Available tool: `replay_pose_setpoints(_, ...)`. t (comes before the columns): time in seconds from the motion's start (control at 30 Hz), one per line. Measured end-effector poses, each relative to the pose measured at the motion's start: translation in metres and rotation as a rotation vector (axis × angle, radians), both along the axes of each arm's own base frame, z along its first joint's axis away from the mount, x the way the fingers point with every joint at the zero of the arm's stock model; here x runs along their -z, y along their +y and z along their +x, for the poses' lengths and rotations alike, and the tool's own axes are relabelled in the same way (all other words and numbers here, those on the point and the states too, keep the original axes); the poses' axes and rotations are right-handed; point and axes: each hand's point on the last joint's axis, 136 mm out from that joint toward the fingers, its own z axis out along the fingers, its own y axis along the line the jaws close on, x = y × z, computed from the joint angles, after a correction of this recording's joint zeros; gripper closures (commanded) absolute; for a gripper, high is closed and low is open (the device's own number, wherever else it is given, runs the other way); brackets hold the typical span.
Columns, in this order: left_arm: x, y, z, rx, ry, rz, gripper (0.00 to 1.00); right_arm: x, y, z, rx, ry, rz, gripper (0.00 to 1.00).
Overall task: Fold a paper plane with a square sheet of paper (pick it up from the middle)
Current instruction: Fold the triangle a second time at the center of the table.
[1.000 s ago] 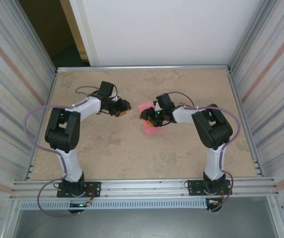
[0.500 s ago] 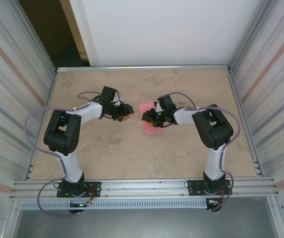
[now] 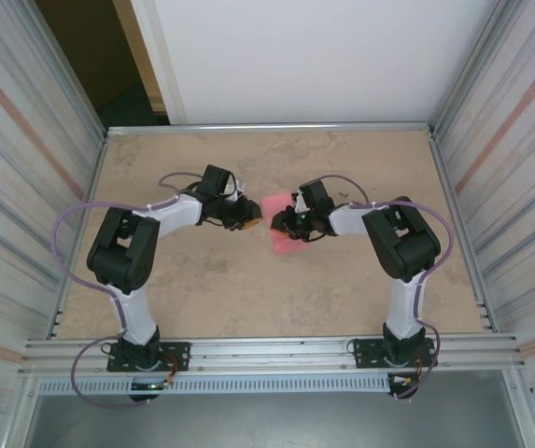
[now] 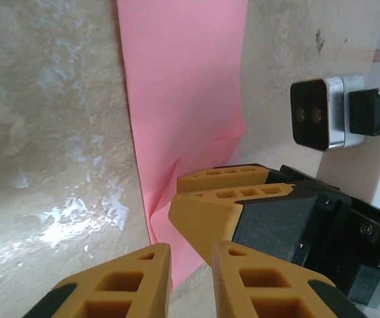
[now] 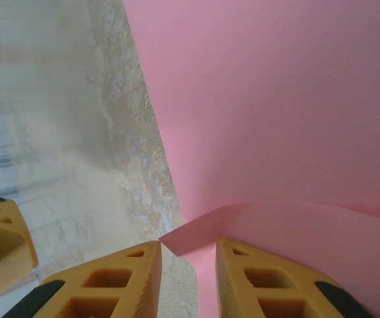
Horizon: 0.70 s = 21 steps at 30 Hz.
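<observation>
Nearest to me, both arms reach in from their bases, and the two grippers meet over the middle of the table (image 3: 155, 168). The square sheet of paper (image 3: 284, 243) lies on the table there, a little right of centre. The right gripper (image 3: 281, 222) is low over the middle of the sheet, and the left gripper (image 3: 246, 217) is just beside its left edge, facing the right one.

In my left wrist view, the left gripper (image 4: 188, 255) is spread by only a narrow gap. The near tip of the pink sheet runs into that gap, but I cannot tell whether the pads touch it. Just beyond, the right gripper's orange fingers (image 4: 206, 215) sit down on the paper, which creases slightly beside them.

In my right wrist view, the right gripper (image 5: 188, 248) is also narrowly spread. A lifted, curled corner of the paper stands between its fingertips, and the jaws are not pressed on it. Farther out, the rest of the sheet lies flat on the table.
</observation>
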Motion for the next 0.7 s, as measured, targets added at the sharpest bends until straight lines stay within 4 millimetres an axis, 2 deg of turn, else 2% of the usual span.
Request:
replay_pose_setpoints(0.2, 0.009, -0.011, -0.005, 0.028, 0.016, 0.0, 0.79, 0.002, -0.001, 0.0, -0.002, 0.002, -0.004, 0.78)
replay_pose_setpoints(0.37, 0.007, -0.013, -0.003, 0.033, 0.014, -0.006, 0.8, 0.004, -0.003, -0.001, -0.001, 0.008, -0.009, 0.82)
replay_pose_setpoints(0.7, 0.011, -0.025, 0.0, 0.056, 0.015, -0.003, 0.84, 0.01, -0.006, -0.002, 0.002, 0.03, -0.019, 0.98)
